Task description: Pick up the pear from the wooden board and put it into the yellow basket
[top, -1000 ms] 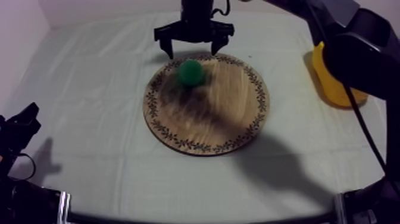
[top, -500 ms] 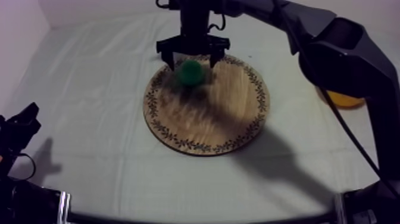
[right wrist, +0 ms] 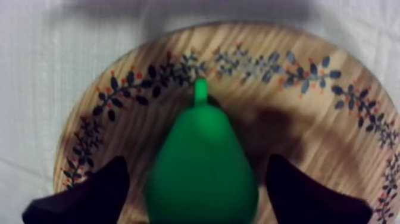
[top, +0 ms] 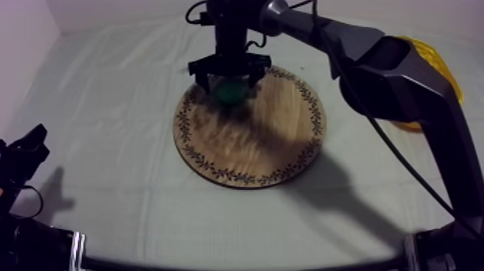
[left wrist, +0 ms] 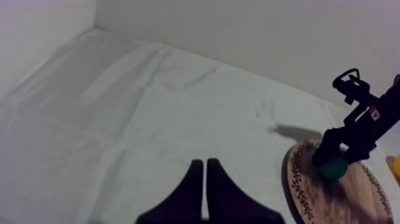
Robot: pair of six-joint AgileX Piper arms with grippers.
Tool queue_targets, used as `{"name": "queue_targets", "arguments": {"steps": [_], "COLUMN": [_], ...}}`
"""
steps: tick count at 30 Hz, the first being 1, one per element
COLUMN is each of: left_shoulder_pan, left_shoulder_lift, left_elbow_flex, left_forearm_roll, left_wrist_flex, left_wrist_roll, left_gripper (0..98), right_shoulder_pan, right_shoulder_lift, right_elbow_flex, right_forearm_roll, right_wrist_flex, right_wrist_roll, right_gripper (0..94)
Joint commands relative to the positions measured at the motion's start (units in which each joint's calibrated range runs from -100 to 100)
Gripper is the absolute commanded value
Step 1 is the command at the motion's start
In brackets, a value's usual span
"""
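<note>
The right tool was held low over the far part of the board, its fingers spread wide and nothing gripped. The pear was seen directly beneath the tool, between the two fingers, resting on the board close to the rim. One finger stood at each side of the pear's broad body. A narrow gap was visible at each side, so no contact could be claimed.

The pear's long axis was set across the line along which the fingers would close. Its stem pointed away from the tool's wrist, toward the rim. A closing move was therefore judged to meet the pear across its width, at the fattest part. The pear lay on its side.

The left tool was shut to a narrow wedge, holding nothing, over bare surface and well apart from the board. The right arm was plainly the nearer. The basket lay well apart from the right tool, on that arm's side.
</note>
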Motion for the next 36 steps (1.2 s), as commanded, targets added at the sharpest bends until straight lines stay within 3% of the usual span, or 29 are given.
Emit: {"name": "queue_targets", "arguments": {"steps": [1, 7, 14, 21, 28, 36], "left_shoulder_pan": [0.02, 0.02, 0.02, 0.02, 0.02, 0.02], "left_shoulder_lift": [0.0, 0.0, 0.0, 0.0, 0.0, 0.0], "left_elbow_flex": [0.0, 0.0, 0.0, 0.0, 0.0, 0.0], "left_forearm_roll": [-0.01, -0.01, -0.01, -0.01, -0.01, -0.01], "left_wrist_flex": [-0.01, -0.01, -0.01, -0.01, -0.01, -0.01], "left_wrist_roll": [0.01, 0.01, 0.01, 0.01, 0.01, 0.01], "left_gripper": [0.1, 0.1, 0.1, 0.1, 0.1, 0.1], "right_shoulder_pan": [0.07, 0.53, 1.71, 5.08, 11.6, 22.56], "right_shoulder_lift": [0.34, 0.24, -6.67, -20.52, -36.19, -52.36], "right_elbow_flex": [-0.45, -0.26, 2.82, 9.14, 19.61, 36.52], "right_forearm_roll": [-0.13, -0.19, 1.07, 4.5, 7.23, 10.21], "right_wrist_flex": [-0.07, -0.08, 0.08, -0.2, -1.0, -4.21], "right_wrist_roll": [0.14, 0.66, 2.73, 7.66, 13.65, 19.74], "right_gripper": [45.6, 32.0, 31.3, 33.7, 34.1, 34.3]}}
